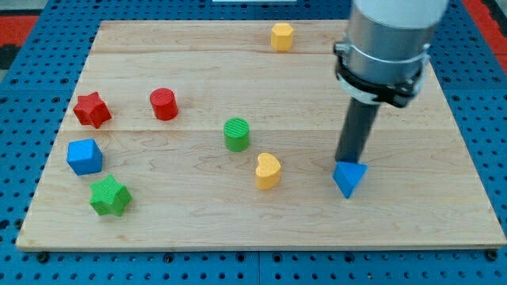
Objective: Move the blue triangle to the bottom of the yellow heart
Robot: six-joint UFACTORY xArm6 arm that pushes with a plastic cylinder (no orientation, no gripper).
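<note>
We've got my tip (346, 161) touching the blue triangle (349, 179) right of the board's centre, no pincer here; we'd nudge it left, under the yellow heart (268, 170).

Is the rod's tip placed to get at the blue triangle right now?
Probably yes: my tip stands at the blue triangle's top edge, seemingly touching, nothing between them.

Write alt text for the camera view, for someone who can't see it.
My tip sits at the top edge of the blue triangle, right of the yellow heart on a wooden board. Green cylinder, red cylinder, red star, blue cube and green star lie leftward; a yellow block sits near the top.
</note>
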